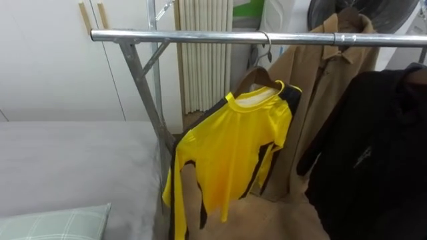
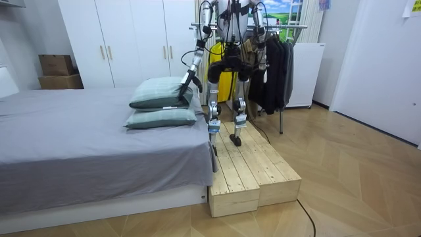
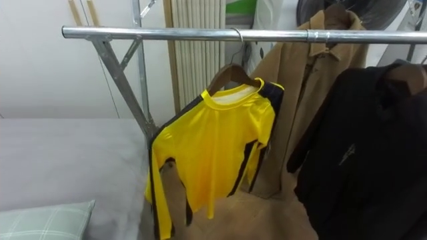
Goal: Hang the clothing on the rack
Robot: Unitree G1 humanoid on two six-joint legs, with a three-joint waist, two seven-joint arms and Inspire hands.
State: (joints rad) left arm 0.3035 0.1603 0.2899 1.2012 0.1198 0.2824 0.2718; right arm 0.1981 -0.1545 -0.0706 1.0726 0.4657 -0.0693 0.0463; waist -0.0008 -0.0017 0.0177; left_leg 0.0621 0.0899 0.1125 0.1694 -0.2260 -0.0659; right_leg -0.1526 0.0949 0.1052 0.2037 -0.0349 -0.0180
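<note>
Shirt: the yellow shirt hung on a wooden hanger hooked over the rail, at centre of the eye view and clear of both hands.
Left hand: the left hand sat at 9 o'clock of the robot, just beside the pillows. It was open.
Right hand: the right hand was low against the dark clothes; its state could not be told.
Risk, slip: the hanger sat tilted and the shirt drooped toward 7 o'clock. A knock to the rail could slide it off.
Risk, crowding: a coat hung at 2 o'clock just behind the shirt, and a black garment at 3 o'clock. A reach there could drag the neighbours.
Risk, footing: the robot stood on a raised platform — a step off its edge could topple it.
Surface: bare planks, with the bed at 9 o'clock and the rail at 12.
Room: white wardrobe, wood floor.
</note>
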